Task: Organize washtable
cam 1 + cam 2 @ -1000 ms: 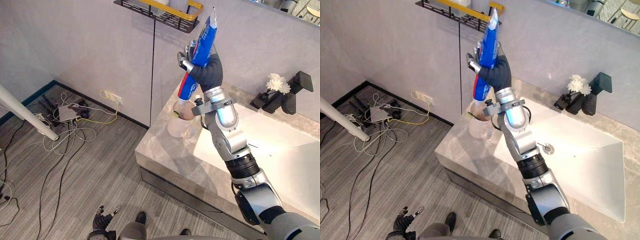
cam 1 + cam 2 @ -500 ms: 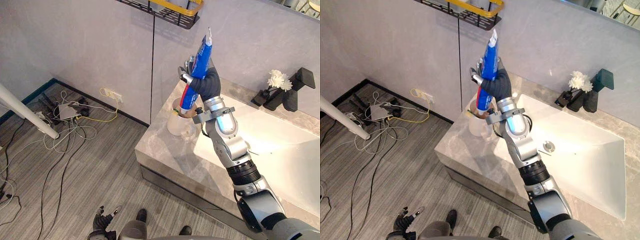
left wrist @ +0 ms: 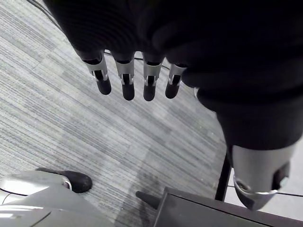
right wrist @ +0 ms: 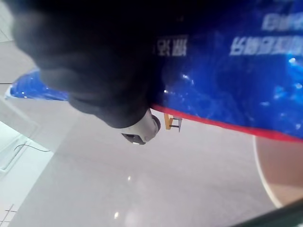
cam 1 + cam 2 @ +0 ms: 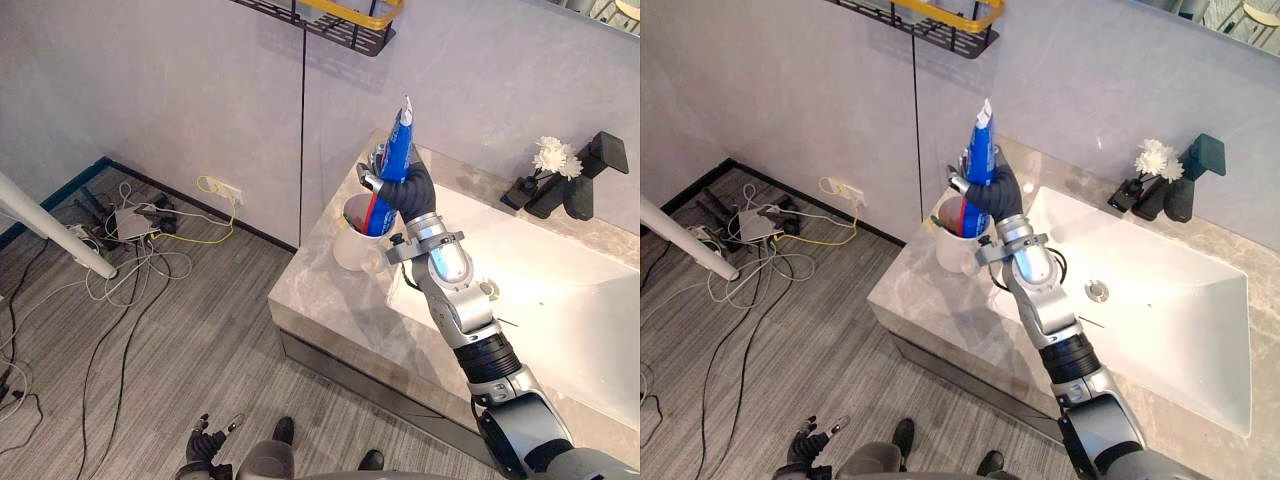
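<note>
Toothpaste tube [image 5: 397, 140], one, blue, long axis near upright: flat crimped end pointing up, red-edged blue lower end dipped into the mouth of the white mug [image 5: 352, 245]. One mug, standing at the corner of the stone countertop [image 5: 330, 300]. Right hand [image 5: 405, 188] directly above the mug, fingers and thumb clamped around the tube's middle, forearm slanting up to it from the lower right of the mug. One sink [image 5: 560, 300] just right of the mug. One black faucet [image 5: 550, 200] and one small bunch of white flowers [image 5: 553, 160] well right of the mug, against the wall. One wire shelf [image 5: 320, 18] on the wall above the mug. Left hand [image 5: 207, 445] far below the mug, down near the floor, fingers straight and slightly spread, holding nothing.
</note>
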You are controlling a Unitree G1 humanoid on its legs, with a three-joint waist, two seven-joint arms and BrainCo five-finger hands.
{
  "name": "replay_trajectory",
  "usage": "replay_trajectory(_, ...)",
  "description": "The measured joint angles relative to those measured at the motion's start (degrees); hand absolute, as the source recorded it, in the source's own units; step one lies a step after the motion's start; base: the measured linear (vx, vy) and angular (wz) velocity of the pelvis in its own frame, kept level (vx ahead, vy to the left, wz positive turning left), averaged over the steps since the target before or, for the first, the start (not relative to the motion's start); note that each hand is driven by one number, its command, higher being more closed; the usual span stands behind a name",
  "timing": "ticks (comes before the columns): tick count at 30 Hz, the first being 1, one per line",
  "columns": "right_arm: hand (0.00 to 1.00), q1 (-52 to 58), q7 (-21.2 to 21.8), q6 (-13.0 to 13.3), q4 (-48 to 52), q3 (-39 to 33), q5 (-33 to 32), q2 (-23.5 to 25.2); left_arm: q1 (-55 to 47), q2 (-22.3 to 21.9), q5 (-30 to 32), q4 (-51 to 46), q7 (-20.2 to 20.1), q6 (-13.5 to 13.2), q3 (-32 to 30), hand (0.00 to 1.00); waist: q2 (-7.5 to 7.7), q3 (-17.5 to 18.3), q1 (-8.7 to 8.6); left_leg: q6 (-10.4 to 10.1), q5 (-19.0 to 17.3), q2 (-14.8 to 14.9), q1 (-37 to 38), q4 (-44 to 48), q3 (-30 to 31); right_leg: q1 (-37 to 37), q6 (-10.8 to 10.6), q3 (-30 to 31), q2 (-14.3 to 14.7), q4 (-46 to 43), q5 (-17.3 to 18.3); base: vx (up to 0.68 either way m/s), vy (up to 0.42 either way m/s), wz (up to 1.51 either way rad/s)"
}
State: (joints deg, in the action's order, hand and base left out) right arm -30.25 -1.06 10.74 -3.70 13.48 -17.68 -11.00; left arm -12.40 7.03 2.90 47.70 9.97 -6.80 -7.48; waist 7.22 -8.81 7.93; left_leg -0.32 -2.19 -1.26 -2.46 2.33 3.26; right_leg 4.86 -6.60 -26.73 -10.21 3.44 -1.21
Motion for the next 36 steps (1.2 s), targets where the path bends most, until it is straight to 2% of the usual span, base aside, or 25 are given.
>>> replay_trajectory(1, 0.00, 0.26, 0.00, 0.00, 0.00, -0.02, 0.00, 0.00, 0.00, 0.00, 0.00, 0.00, 0.00, 0.00, 0.04, 0.00, -0.03, -0.02, 0.00, 0.00, 0.00, -0.01, -0.02, 0.03, 0.01, 0.00, 0.00, -0.01, -0.02, -0.03, 0.00, 0.00, 0.000, 0.00)
replay_trajectory(10, 0.00, 1.67, -0.01, -0.09, -0.11, -0.15, 0.26, 0.04, -0.13, 0.02, -0.01, 0.12, -0.06, 0.07, 0.15, 0.00, -0.32, -0.12, -0.82, 0.00, 0.00, -0.02, -0.11, 0.31, -0.04, -0.05, 0.01, 0.08, -0.04, -0.10, 0.01, 0.00, 0.000, 0.00)
replay_trajectory(36, 0.00, 3.29, 0.00, -0.06, 1.20, -2.47, 2.12, -0.18, -0.15, -0.14, -0.07, 0.19, -1.17, 0.11, 0.63, 0.00, -1.47, 0.44, -0.90, 0.00, 0.00, 0.04, -0.10, 0.56, -0.15, 0.02, 0.01, 0.24, 0.00, -0.11, 0.00, 0.00, 0.000, 0.00)
